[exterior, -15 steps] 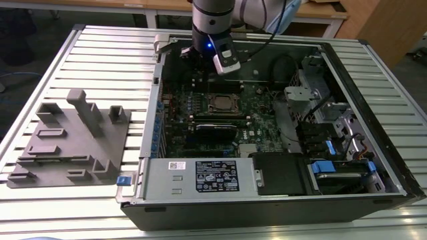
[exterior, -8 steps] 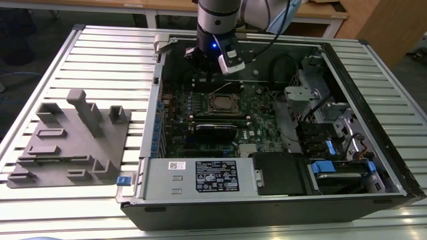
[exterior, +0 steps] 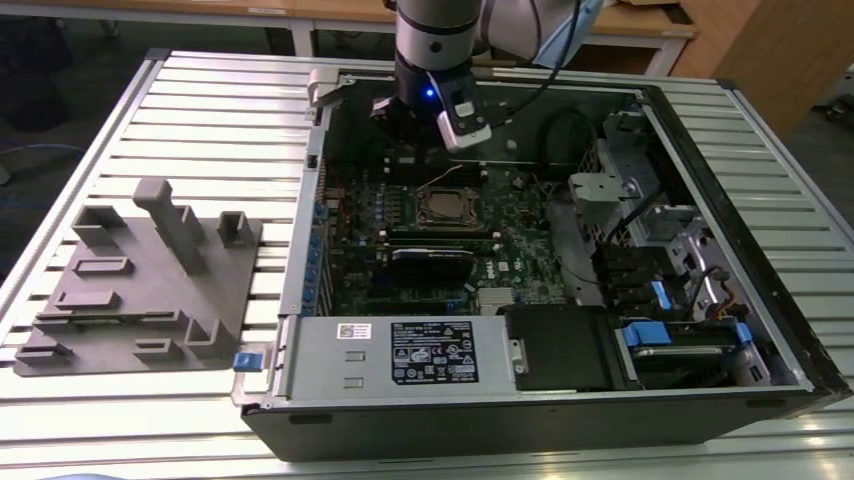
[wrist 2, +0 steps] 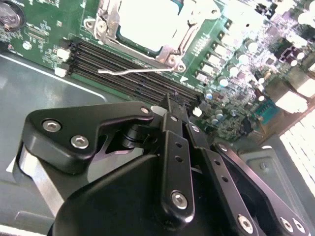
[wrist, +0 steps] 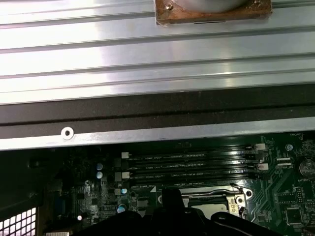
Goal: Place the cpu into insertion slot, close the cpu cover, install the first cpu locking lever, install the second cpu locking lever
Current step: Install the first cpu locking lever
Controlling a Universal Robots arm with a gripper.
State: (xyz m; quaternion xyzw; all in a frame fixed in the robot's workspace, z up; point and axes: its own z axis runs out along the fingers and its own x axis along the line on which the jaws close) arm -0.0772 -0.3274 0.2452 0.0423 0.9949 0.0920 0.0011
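Observation:
The cpu [wrist 2: 147, 19] lies in the insertion slot [exterior: 447, 207] on the green motherboard, its silvery top showing. The cpu cover [wrist 2: 170, 50] is down around it as a metal frame. One thin wire locking lever [wrist 2: 133, 71] stands free, reaching out over the long memory slots. My gripper [wrist 2: 173, 101] hovers over those memory slots, just beyond the socket towards the case wall, with its black fingers [wrist 2: 174, 147] pressed together and nothing between them. In the exterior view the gripper [exterior: 416, 140] hangs inside the open case above the socket. The socket corner [wrist: 238, 199] shows in the first wrist view.
The open computer case [exterior: 747, 395] lies on a slatted metal table [exterior: 160, 90]. A grey fixture block [exterior: 147, 280] sits at the exterior view's left. A power supply [exterior: 427, 350], drive bays [exterior: 667, 340] and cables [exterior: 574, 130] crowd the board. Case wall [wrist: 147, 110] lies close behind the gripper.

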